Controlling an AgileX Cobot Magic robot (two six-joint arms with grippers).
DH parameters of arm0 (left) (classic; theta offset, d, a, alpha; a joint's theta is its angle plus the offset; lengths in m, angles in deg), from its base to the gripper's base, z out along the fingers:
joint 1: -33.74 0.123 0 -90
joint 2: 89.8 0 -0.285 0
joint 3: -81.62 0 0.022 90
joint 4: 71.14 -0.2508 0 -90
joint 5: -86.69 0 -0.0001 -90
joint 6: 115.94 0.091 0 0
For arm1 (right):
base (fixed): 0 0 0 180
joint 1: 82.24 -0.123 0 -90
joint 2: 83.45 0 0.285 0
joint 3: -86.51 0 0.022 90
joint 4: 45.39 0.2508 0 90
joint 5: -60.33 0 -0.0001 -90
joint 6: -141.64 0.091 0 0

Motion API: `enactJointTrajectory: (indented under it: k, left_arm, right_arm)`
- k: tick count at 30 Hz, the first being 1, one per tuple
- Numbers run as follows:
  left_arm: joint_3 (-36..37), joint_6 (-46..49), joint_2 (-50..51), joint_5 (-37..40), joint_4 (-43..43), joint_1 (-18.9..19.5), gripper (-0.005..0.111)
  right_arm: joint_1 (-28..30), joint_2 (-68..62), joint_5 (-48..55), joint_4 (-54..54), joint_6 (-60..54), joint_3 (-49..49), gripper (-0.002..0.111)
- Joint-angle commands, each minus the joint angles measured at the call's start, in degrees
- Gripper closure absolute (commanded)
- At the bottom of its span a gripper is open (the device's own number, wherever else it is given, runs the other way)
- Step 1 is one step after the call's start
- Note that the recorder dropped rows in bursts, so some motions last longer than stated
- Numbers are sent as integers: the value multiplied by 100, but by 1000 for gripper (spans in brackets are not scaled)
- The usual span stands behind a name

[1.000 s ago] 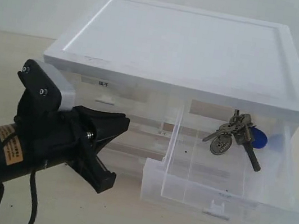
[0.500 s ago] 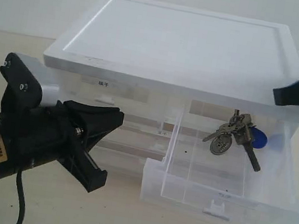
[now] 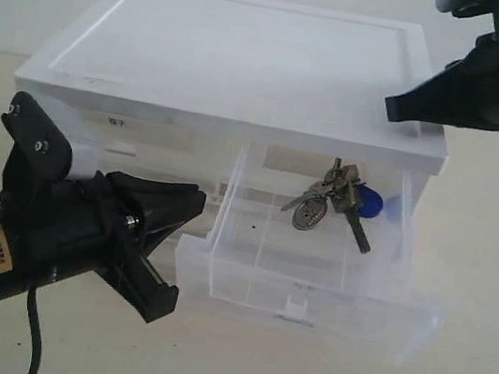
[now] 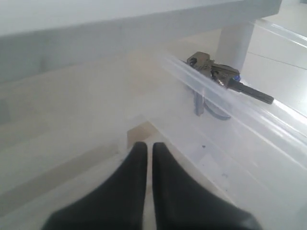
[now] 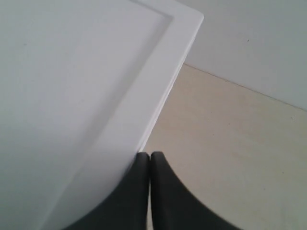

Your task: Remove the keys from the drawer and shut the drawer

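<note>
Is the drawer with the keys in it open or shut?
Open. The drawer sticks out from the front of the white cabinet, and you can see the keys lying inside it.

Keys: bunch of silver metal keys (image 3: 335,196) on a ring, with a blue oval fob and a round grey tag.
Keys, pose: heaped together, one long key angled toward the drawer front.
Keys, location: inside the drawer, near its rear, toward its right side in the exterior view.
Drawer: half-width translucent plastic drawer (image 3: 309,291) with a small white tab handle.
Drawer, state: open, pulled well out, sitting level.
</note>
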Motion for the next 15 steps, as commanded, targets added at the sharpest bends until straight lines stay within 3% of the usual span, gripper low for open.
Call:
enactJointTrajectory:
  k: [1, 15]
  left_arm:
    - [28, -47, -41, 14, -69, 4, 102]
    - [28, -78, -41, 77, -437, 4, 102]
  right_arm:
    - [-31, -178, -369, 15, -60, 283, 108]
    - [-31, 605, 47, 2, -49, 322, 108]
